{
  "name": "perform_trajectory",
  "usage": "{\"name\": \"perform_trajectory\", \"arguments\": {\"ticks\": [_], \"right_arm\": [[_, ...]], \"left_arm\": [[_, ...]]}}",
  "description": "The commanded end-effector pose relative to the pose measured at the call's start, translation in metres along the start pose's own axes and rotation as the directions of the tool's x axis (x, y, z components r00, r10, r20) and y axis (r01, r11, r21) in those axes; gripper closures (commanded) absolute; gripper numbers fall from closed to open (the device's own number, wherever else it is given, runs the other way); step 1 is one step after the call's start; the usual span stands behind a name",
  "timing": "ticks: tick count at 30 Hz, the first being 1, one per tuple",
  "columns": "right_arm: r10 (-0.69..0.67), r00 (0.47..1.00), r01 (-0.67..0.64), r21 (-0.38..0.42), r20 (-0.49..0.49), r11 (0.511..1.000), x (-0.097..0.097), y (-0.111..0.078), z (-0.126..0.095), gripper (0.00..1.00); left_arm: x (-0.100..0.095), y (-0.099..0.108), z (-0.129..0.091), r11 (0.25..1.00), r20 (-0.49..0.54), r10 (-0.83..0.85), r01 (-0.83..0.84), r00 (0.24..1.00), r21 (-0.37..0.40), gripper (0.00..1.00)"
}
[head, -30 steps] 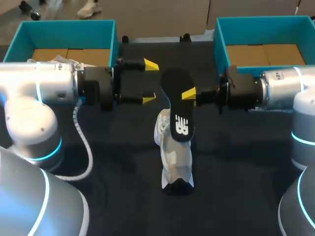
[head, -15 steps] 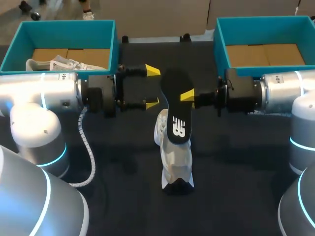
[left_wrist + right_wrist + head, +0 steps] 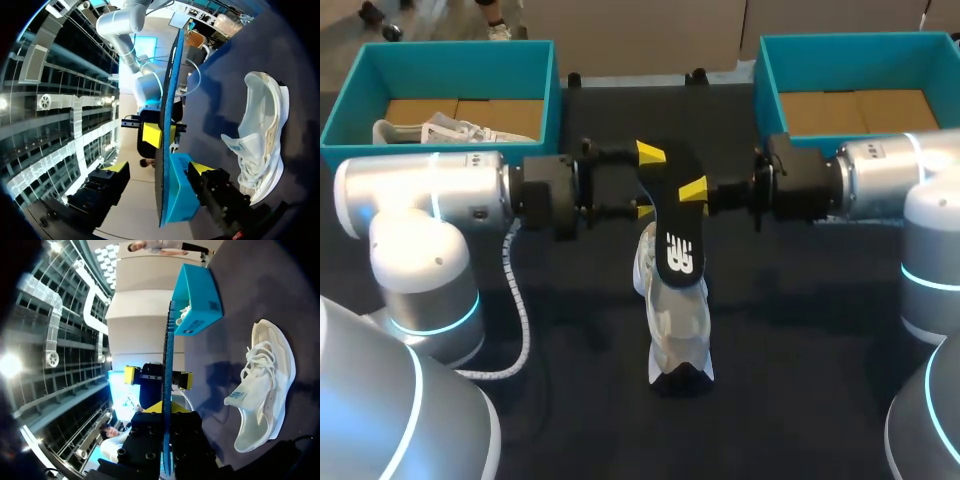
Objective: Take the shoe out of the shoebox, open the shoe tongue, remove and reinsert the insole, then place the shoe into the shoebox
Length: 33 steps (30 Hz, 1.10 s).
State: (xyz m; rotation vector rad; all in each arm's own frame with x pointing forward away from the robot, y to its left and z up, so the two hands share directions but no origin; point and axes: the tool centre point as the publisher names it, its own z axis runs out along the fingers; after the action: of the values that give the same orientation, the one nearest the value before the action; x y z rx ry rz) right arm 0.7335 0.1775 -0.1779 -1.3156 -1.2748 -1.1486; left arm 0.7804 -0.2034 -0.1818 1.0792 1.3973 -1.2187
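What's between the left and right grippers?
The black insole, held over the white shoe. The right gripper pinches it; the left gripper is open at its other side. Clearest in the head view.

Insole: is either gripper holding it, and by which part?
The right gripper pinches the insole by one long edge, around mid-length; the left gripper stands open.

Our right gripper (image 3: 688, 192) pinches the black insole (image 3: 678, 250) at one edge, holding it over the white shoe (image 3: 678, 320) lying mid-table (image 3: 800, 340). Our left gripper (image 3: 646, 182) sits spread wide at the insole's other edge. A teal box sits in each far corner, and the left box (image 3: 450, 58) has a second shoe (image 3: 430, 130) in it.
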Motion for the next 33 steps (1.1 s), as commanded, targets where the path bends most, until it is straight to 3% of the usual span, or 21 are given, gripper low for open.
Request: {"name": "perform_trajectory", "arguments": {"ticks": [1, 3, 6, 16, 20, 26, 33], "right_arm": [[0.001, 1.000, -0.001, 0.008, -0.002, 1.000, -0.001, 0.004, 0.003, 1.00], [0.001, 1.000, -0.001, 0.008, -0.002, 1.000, -0.001, 0.004, 0.003, 1.00], [0.001, 1.000, -0.001, 0.008, -0.002, 1.000, -0.001, 0.004, 0.003, 1.00], [0.001, 1.000, -0.001, 0.008, -0.002, 1.000, -0.001, 0.004, 0.003, 1.00], [0.001, 1.000, -0.001, 0.008, -0.002, 1.000, -0.001, 0.004, 0.003, 1.00], [0.001, 1.000, -0.001, 0.008, -0.002, 1.000, -0.001, 0.004, 0.003, 1.00], [0.001, 1.000, -0.001, 0.008, -0.002, 1.000, -0.001, 0.004, 0.003, 1.00]], "left_arm": [[0.003, 0.001, 0.008, 1.000, -0.006, 0.001, -0.001, 1.000, -0.001, 0.38], [0.003, 0.002, 0.008, 1.000, -0.008, 0.002, -0.002, 1.000, -0.002, 0.40], [0.003, 0.002, 0.010, 1.000, -0.007, 0.006, -0.006, 1.000, -0.006, 0.51], [0.004, 0.008, 0.019, 1.000, -0.009, 0.018, -0.018, 1.000, -0.018, 0.60], [0.004, 0.010, 0.022, 0.999, -0.014, 0.022, -0.022, 1.000, -0.023, 0.69], [0.005, 0.010, 0.024, 1.000, -0.019, 0.023, -0.023, 1.000, -0.020, 0.76], [0.008, 0.009, 0.023, 1.000, -0.023, 0.023, -0.023, 0.999, -0.019, 0.76]]}}
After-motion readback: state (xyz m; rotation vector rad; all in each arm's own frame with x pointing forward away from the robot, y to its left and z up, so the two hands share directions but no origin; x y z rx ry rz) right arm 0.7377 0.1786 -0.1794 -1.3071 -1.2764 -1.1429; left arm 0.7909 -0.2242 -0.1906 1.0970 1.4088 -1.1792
